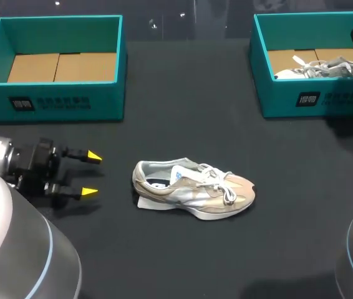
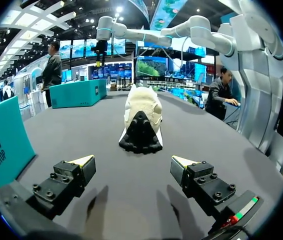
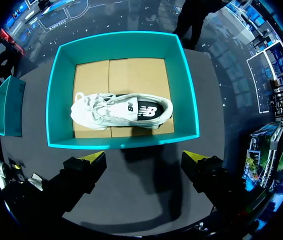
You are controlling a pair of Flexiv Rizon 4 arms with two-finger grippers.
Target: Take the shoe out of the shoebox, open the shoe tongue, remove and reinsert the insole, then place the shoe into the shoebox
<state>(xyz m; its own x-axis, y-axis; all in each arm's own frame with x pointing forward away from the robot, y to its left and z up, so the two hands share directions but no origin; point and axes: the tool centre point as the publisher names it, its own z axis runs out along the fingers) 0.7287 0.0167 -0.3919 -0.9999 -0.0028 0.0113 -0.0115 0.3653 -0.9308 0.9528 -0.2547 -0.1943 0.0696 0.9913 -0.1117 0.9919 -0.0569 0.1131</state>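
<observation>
A beige and white shoe (image 1: 195,190) stands upright mid-table, heel toward my left gripper (image 1: 91,174), toe pointing right. A flat white piece (image 1: 144,202) shows under its heel. The left gripper is open and empty, a short way left of the heel. In the left wrist view the shoe (image 2: 141,115) lies straight ahead of the open left gripper (image 2: 134,165), sole and heel facing it. A second, white shoe (image 3: 121,111) lies in the right shoebox (image 3: 124,143). My right gripper (image 3: 145,159) hangs open high above that box's near wall, holding nothing.
An empty teal shoebox (image 1: 58,99) with a cardboard floor stands at the back left. The right shoebox (image 1: 289,103) stands at the back right. Black tabletop surrounds the shoe on all sides.
</observation>
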